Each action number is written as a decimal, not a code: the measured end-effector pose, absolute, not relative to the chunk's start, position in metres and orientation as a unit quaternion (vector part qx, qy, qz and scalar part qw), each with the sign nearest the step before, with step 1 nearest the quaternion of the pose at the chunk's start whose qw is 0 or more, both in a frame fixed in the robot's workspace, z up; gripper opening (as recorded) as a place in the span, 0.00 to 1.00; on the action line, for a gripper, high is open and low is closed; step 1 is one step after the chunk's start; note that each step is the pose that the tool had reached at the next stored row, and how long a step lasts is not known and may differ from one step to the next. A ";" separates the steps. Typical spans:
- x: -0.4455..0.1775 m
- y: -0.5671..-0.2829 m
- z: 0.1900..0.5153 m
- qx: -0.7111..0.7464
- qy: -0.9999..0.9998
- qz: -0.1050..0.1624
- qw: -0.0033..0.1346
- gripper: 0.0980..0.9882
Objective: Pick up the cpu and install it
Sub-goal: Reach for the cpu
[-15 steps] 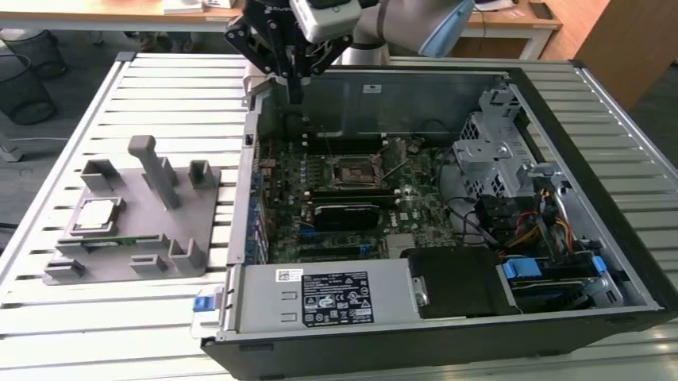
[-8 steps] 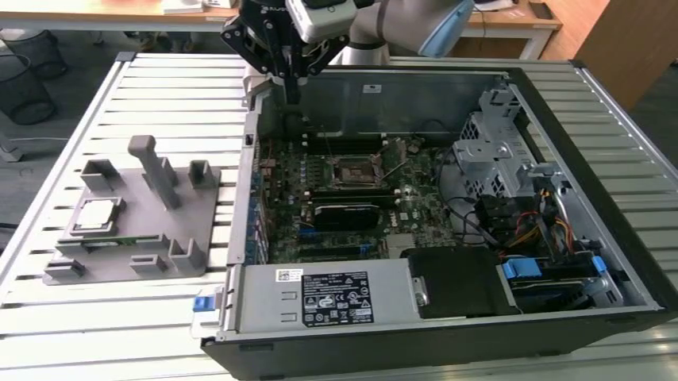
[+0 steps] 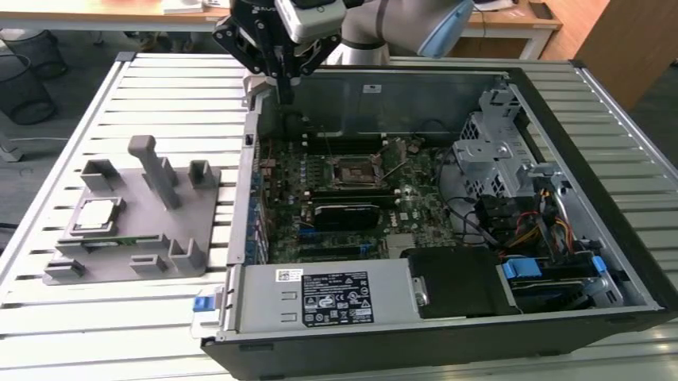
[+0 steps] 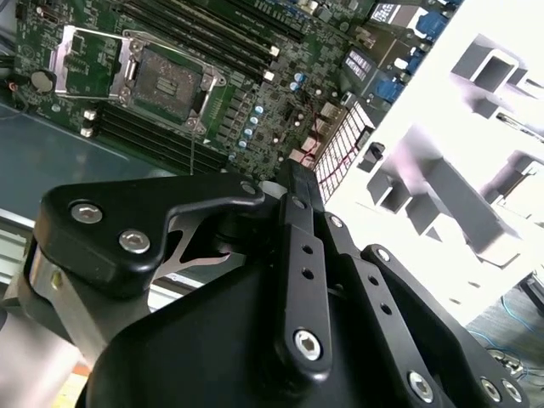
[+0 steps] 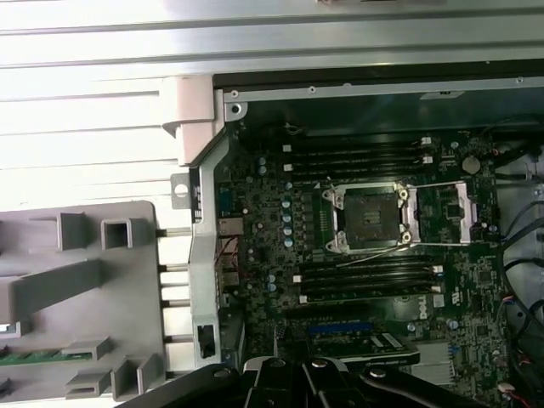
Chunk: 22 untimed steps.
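Nothing of the job is done yet, from where I stand. The cpu (image 3: 98, 214) lies flat in a recess of the grey moulded fixture (image 3: 148, 226), out on the slatted metal worktop (image 3: 106, 317), well apart from the open computer case (image 3: 424, 91) on the exterior view's left. It is a small square, dull silver on top with a thin darker rim.

The gripper (image 3: 284, 94) hangs above the case's far wall, at the corner nearest the fixture. Its black jaws look drawn together with nothing between them. So the pick-up, the carry into the case and the seating all remain.

Inside the case the green motherboard (image 3: 414, 202) is bare where it matters. In the first wrist view the cpu socket (image 5: 371, 218) sits with its metal frame swung back and a thin wire lever lying across it, leaving a dark empty square flanked by long black memory slots. That reads to me as ready to receive the chip.

The case is matte black sheet steel, and a grey power supply (image 3: 317, 295) fills its near edge.
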<state>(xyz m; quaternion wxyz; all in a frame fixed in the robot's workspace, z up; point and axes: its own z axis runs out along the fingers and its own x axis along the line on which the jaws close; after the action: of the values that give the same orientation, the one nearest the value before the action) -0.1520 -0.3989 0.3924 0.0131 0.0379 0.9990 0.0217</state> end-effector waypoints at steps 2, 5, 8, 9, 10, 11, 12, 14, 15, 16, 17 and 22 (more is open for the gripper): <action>-0.154 -0.399 0.392 0.038 0.999 0.022 0.013 0.01; -0.158 -0.399 0.392 0.038 0.999 0.022 0.013 0.01; -0.162 -0.399 0.392 0.038 0.999 0.022 0.013 0.01; -0.163 -0.399 0.392 0.038 0.999 0.022 0.013 0.01; -0.165 -0.399 0.392 0.038 0.999 0.022 0.013 0.01; -0.166 -0.399 0.392 0.038 0.999 0.022 0.013 0.01; -0.167 -0.399 0.392 0.038 0.999 0.022 0.013 0.01; -0.170 -0.399 0.392 0.038 0.999 0.022 0.013 0.01; -0.171 -0.399 0.392 0.038 0.999 0.022 0.013 0.01; -0.173 -0.399 0.392 0.038 0.999 0.022 0.013 0.01; -0.174 -0.399 0.392 0.038 0.999 0.022 0.013 0.01; -0.182 -0.399 0.392 0.038 0.999 0.022 0.013 0.01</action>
<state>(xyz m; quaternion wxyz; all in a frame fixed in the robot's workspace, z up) -0.1818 -0.3989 0.3921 0.0131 0.0379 0.9990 0.0217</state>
